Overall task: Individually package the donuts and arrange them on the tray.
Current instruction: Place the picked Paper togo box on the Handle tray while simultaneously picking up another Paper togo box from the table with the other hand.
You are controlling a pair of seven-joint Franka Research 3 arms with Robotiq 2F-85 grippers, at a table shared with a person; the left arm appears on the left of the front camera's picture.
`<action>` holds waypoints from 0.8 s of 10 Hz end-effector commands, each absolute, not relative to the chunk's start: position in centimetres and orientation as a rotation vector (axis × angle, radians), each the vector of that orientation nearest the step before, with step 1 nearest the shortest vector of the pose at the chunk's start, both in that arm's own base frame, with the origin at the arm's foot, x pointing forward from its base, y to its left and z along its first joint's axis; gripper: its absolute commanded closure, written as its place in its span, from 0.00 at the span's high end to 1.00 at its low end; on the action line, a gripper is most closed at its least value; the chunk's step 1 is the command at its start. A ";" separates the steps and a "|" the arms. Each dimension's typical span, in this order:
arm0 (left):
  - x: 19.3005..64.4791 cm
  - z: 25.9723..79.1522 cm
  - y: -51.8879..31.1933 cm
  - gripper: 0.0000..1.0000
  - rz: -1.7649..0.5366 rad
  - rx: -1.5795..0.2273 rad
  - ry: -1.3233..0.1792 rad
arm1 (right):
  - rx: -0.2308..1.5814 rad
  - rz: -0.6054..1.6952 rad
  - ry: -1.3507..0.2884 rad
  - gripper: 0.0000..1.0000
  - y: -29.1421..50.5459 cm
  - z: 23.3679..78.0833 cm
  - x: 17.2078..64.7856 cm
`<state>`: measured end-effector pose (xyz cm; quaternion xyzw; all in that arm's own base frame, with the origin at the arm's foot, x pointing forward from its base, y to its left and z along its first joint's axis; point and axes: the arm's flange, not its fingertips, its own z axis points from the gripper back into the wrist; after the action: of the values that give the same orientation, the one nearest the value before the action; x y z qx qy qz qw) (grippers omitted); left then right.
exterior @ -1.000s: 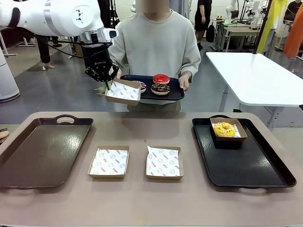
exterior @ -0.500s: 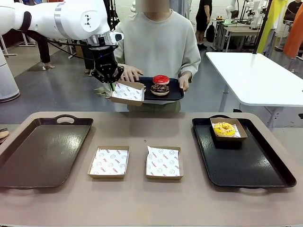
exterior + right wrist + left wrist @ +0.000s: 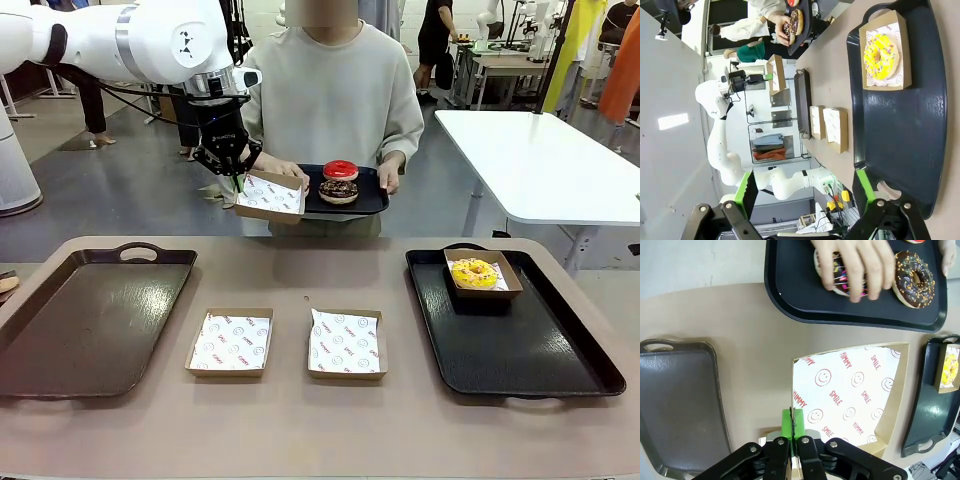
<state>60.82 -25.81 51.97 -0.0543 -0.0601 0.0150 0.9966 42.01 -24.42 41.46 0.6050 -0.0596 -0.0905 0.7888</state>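
Left gripper [image 3: 795,425] is clamped on the near rim of the lined box [image 3: 850,395]; hold the box level, just short of the person's tray [image 3: 790,305] ahead of the fingers; there the person's hand [image 3: 855,265] grips the purple-and-white donut [image 3: 839,275]; the chocolate donut [image 3: 914,277] lies beside it; the tray edge is the likely obstruction. Right gripper [image 3: 805,192] has its fingers apart, off to the side of the boxed yellow donut [image 3: 882,54].

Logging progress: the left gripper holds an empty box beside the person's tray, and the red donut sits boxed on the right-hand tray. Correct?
No: the front view shows the yellow donut boxed on the right-hand tray; the red donut lies on the person's tray. The left gripper holds an empty box beside it.
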 end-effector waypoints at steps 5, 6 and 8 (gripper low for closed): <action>60.8 51.9 -25.7 0.00 0.030 -0.110 -0.119 | 1.306 -0.191 -0.126 1.00 -24.7 41.5 42.3; 60.8 51.9 -25.7 0.00 0.030 -0.110 -0.119 | 1.306 -0.191 -0.126 1.00 -24.7 41.5 42.3; 60.8 51.9 -25.7 0.00 0.030 -0.110 -0.119 | 1.306 -0.191 -0.126 1.00 -24.7 41.5 42.3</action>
<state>60.83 -25.81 51.94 -0.0543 -0.0599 0.0150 0.9966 42.06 -24.46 41.43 0.6048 -0.0594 -0.0906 0.7890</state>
